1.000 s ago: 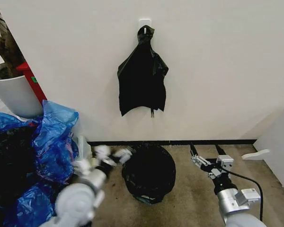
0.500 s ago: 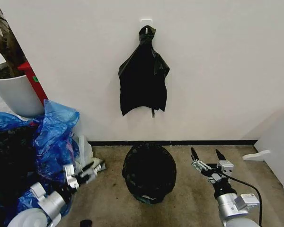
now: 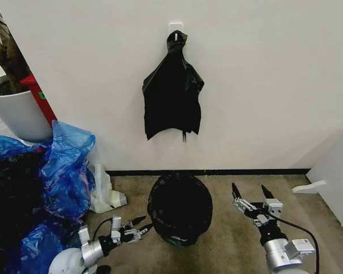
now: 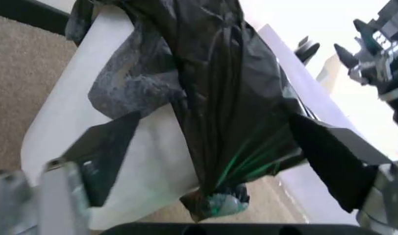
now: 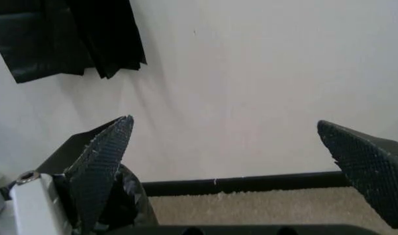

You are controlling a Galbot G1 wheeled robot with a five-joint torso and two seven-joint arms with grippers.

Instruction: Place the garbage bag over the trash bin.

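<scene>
The garbage bag (image 3: 180, 205) is draped over the trash bin on the floor by the wall and hides the bin's sides in the head view. In the left wrist view the cream-white trash bin (image 4: 68, 122) shows, with the black bag (image 4: 232, 98) hanging down its side. My left gripper (image 3: 143, 224) is low, just left of the bin, open and holding nothing; its fingers (image 4: 101, 152) point toward the bin's left side. My right gripper (image 3: 248, 187) is open to the bin's right, clear of it, with its fingers (image 5: 101, 156) spread wide.
A bunch of black bags (image 3: 172, 97) hangs from a wall hook above the bin. Blue plastic bags (image 3: 63, 165) are piled at the left below a white plant pot (image 3: 17, 114). A white bag (image 3: 106, 197) lies on the floor. White furniture (image 3: 337, 171) stands at the right.
My left arm has drawn back and down from the bin's left rim. The right gripper has sunk slightly. The bag stays on the bin.
</scene>
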